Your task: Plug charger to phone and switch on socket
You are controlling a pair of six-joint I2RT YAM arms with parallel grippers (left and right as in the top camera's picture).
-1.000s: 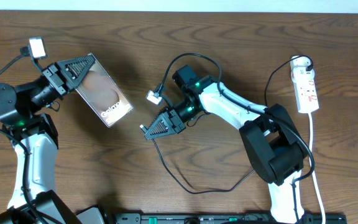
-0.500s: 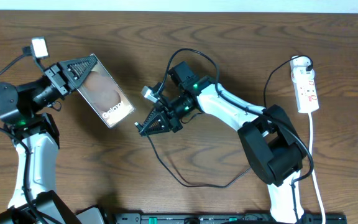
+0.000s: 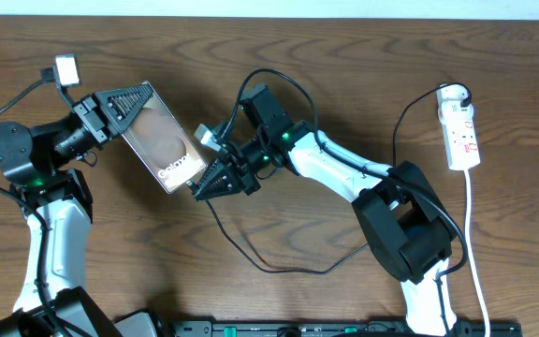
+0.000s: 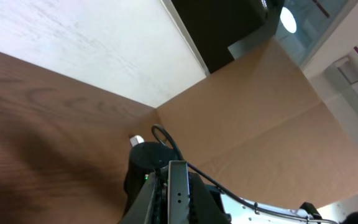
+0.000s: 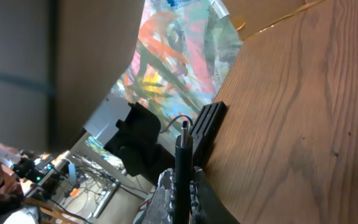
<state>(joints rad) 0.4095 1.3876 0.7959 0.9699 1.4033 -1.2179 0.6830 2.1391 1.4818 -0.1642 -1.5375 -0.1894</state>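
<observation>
Charger (image 5: 183, 149) — slim black connector, metal tip — was pinched in the right gripper (image 3: 199, 190), just beside the lower end of the phone (image 3: 162, 142). Left gripper (image 3: 137, 94) clamped the glossy slab's upper end. Insertion step in hand; the next move needed the tip squared to the port. White socket (image 3: 462, 136) lay well apart.

Overhead cam looks straight down on the whole table (image 3: 363, 47), and the two wrist cams sit tilted and close, facing sideways out past the table's edge, not at the patch beside the phone (image 3: 162, 145), which only the overhead cam shows.
</observation>
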